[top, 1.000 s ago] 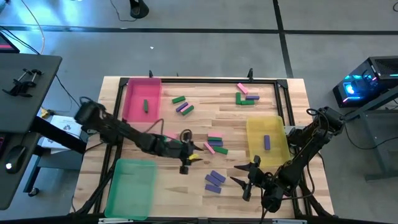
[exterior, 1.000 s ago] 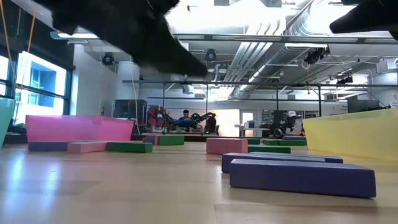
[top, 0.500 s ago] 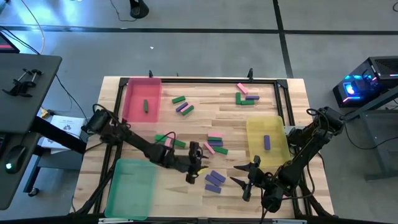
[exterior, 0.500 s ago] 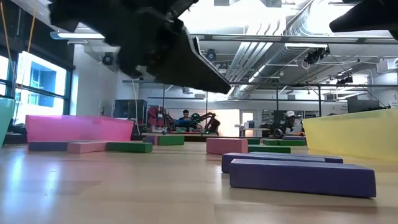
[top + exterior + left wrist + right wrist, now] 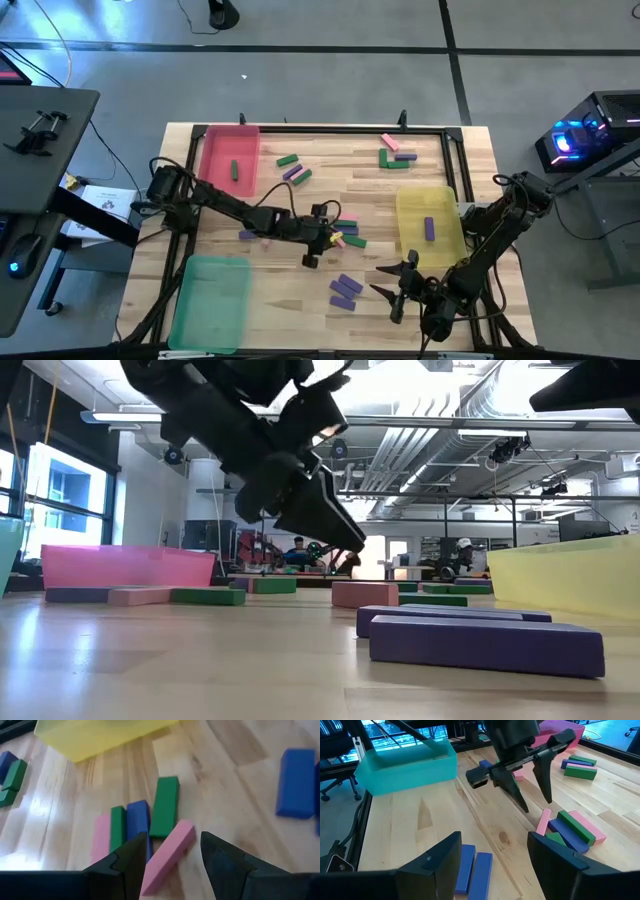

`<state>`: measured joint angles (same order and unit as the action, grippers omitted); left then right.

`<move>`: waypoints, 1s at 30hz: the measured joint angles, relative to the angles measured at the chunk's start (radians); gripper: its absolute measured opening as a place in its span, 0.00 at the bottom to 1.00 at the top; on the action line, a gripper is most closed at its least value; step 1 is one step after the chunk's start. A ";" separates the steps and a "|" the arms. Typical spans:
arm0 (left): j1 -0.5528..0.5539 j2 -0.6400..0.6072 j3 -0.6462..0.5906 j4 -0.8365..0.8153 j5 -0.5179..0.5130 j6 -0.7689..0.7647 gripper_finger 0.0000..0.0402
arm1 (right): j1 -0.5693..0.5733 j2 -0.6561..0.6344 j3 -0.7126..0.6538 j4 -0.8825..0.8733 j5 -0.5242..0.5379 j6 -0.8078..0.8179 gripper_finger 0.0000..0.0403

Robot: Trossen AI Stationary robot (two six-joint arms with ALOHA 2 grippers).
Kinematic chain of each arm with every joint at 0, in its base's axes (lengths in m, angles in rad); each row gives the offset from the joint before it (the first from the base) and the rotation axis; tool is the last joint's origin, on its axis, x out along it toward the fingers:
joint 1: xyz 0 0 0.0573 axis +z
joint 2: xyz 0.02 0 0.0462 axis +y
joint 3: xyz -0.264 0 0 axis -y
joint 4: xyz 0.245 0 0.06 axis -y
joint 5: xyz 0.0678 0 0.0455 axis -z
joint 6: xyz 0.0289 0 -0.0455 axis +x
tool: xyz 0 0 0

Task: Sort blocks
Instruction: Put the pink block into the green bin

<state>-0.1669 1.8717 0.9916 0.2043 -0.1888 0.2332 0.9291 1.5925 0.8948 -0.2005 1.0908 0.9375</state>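
1. Target relation. I have the left gripper [image 5: 322,241] over the table centre, fingers spread apart and holding nothing. In the left wrist view a pink block [image 5: 169,854] lies directly ahead in the gap between the 2 fingers. Its long axis runs diagonally and partly along the approach line, not squarely across the gap. My judgement: wrist rotation is needed before descent, so the fingers close on the block's narrow sides.

2. Neighbours. The pink block is the loose outer piece of the centre cluster [image 5: 346,231]. A green block [image 5: 164,806] and a blue-looking block [image 5: 137,819] sit just beside its far end; I can't tell if they touch. Risk, as I judge it: a finger lands on one of them.

3. Nearer arm. Left is nearer. The right gripper [image 5: 398,283] waits near the front edge beside the yellow tray [image 5: 447,242], fingers apart, nothing held. 3 purple blocks [image 5: 345,291] lie between the 2 arms.

4. Other items. Pink tray [image 5: 212,170] holds 1 green block; yellow tray holds 1 purple block; green tray [image 5: 210,305] shows none. More blocks lie nr the back edge.

5. Markings. No brand, label or readable text visible on blocks, trays or arms.
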 joint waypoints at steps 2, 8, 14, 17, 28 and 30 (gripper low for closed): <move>0.011 0.000 0.000 -0.003 0.017 0.015 0.43 | 0.000 0.000 0.000 0.000 0.000 0.000 0.53; 0.031 0.000 0.000 -0.011 0.074 0.049 0.43 | 0.000 0.000 0.000 0.002 0.000 0.000 0.53; 0.038 0.066 0.000 0.019 0.080 0.069 0.43 | 0.000 0.000 0.000 0.003 0.000 -0.001 0.53; 0.038 0.098 0.000 0.049 0.059 0.084 0.43 | 0.000 0.000 0.000 0.003 0.000 -0.002 0.53; 0.025 0.128 0.000 0.042 0.071 0.033 0.42 | 0.000 0.000 0.000 0.004 0.000 -0.001 0.53; 0.014 0.127 0.000 0.034 0.072 0.032 0.40 | 0.000 0.000 0.000 0.003 -0.001 -0.001 0.53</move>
<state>-0.1532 1.9987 0.9913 0.2381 -0.1169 0.2657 0.9291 1.5925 0.8948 -0.1970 1.0897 0.9367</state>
